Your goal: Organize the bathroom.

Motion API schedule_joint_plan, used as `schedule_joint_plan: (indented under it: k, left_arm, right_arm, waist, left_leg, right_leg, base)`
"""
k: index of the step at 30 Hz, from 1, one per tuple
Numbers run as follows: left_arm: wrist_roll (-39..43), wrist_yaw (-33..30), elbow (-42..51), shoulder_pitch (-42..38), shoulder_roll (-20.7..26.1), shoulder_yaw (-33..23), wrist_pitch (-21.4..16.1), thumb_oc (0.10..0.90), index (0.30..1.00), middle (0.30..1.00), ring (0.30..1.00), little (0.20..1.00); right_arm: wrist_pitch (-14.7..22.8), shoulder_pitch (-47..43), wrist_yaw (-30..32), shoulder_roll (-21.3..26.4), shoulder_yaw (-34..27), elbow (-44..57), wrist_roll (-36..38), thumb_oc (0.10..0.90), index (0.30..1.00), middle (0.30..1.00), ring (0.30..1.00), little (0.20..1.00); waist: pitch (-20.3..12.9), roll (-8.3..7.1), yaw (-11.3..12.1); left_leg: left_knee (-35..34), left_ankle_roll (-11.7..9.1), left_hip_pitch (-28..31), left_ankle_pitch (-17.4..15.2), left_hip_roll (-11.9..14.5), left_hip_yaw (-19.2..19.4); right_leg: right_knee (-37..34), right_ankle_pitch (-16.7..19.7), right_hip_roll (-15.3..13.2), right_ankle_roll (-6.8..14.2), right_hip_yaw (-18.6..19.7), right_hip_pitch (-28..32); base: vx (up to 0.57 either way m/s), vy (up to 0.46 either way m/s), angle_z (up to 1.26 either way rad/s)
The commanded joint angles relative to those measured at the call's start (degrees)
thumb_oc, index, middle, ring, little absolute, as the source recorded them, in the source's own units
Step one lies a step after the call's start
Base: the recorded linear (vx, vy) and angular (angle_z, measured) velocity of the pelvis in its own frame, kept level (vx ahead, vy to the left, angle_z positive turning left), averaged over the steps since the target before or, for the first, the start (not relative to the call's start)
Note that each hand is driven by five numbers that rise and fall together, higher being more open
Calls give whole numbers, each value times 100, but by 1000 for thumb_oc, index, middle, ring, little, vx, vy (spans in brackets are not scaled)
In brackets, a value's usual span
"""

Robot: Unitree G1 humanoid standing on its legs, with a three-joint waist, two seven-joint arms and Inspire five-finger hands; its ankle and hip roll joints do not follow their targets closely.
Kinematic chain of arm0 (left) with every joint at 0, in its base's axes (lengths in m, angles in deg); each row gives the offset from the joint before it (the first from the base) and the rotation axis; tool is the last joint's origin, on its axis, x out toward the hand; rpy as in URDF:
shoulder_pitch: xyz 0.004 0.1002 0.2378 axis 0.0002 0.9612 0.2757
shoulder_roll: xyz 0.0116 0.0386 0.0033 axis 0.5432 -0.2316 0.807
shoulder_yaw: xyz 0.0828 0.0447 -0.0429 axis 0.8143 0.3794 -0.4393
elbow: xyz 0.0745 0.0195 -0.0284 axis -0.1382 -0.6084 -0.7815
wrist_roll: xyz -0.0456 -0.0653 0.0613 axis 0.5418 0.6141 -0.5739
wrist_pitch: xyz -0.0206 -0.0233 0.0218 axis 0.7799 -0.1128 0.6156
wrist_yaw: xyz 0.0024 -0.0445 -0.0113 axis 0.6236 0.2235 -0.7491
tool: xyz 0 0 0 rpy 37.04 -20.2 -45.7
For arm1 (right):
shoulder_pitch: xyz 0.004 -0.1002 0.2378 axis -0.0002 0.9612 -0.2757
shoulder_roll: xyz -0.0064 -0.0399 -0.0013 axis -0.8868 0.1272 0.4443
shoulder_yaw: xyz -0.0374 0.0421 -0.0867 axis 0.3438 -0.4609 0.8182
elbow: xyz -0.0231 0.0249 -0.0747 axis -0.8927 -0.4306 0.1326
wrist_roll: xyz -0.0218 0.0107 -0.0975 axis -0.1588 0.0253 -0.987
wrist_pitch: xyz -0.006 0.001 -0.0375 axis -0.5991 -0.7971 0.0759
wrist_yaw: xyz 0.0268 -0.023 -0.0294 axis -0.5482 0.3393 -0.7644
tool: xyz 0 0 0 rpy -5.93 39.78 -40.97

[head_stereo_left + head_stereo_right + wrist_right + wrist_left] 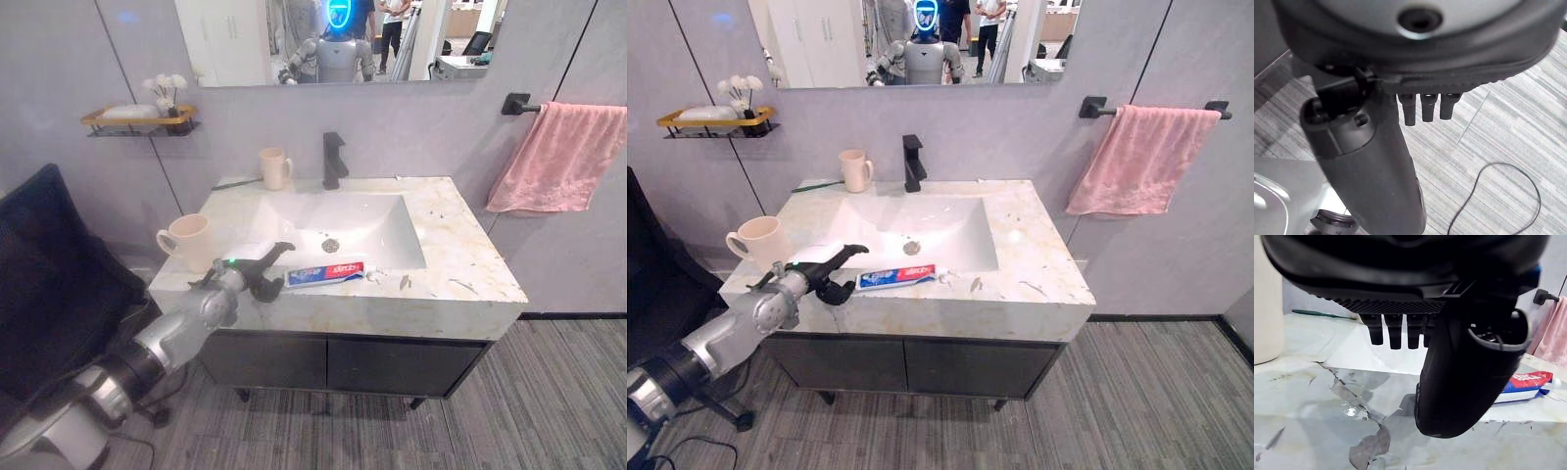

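A red, white and blue toothpaste tube [326, 273] lies flat on the marble counter's [460, 264] front edge, just before the basin [338, 220]. My left hand [257, 276] hovers low over the counter just left of the tube's end, open, holding nothing, its fingers pointing toward the basin. The left wrist view has the tube [1528, 384] past the thumb [1459, 382], apart from it. A cream mug [188, 240] stands left of the hand. A second mug [275, 167] stands at the back by the black faucet [334, 160]. My right hand [1371, 171] hangs open over the floor.
A green toothbrush [235, 183] lies at the counter's back left. A pink towel [573, 157] hangs on a wall bar at the right. A small wall shelf [137, 119] holds flowers. A black chair [49, 274] stands left of the vanity.
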Motion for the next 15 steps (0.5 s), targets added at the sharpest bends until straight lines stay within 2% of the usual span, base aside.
schedule_joint_plan:
  k: [1,7,9,11,15]
  left_arm:
    - [-824,-896,-438,-360,423,-895,-73,800,900,900,900,900]
    - [-950,-1336,-292,-215,752,-1243,-620,800,900,900,900,900]
    - [-931,-1354,-206,-206,819,-1324,-746,800,900,900,900,900]
    - [-866,-1364,15,-199,953,-1475,-1028,800,900,900,900,900]
    - [-816,-1273,241,-226,1078,-1569,-1268,800,900,900,900,900]
  right_arm:
    - [-230,-155,60,253,77,-249,-52,800,900,900,900,900]
    - [-210,-105,62,274,-25,-286,96,800,900,900,900,900]
    - [-206,-99,62,275,-42,-294,108,800,900,900,900,900]
    - [-174,-70,64,281,-105,-296,118,800,900,900,900,900]
    - [-146,-56,50,284,-153,-301,117,800,900,900,900,900]
  waist:
    - [118,9,57]
    - [148,28,109]
    - [152,33,113]
    - [162,52,121]
    - [162,67,109]
  left_leg:
    - [589,179,-294,-275,21,-134]
    - [603,155,-325,-263,32,-181]
    - [608,150,-329,-263,34,-178]
    - [606,139,-330,-267,42,-180]
    - [611,135,-324,-279,43,-166]
  right_leg:
    - [718,-520,13,454,-111,-39]
    - [715,-490,6,438,-78,-63]
    - [712,-485,6,436,-67,-69]
    - [719,-479,5,435,-49,-93]
    - [722,-469,2,435,-35,-115]
  base:
    - [-14,-15,4]
    - [-12,-19,7]
    - [-7,-10,6]
    - [-17,-10,8]
    - [-20,-9,5]
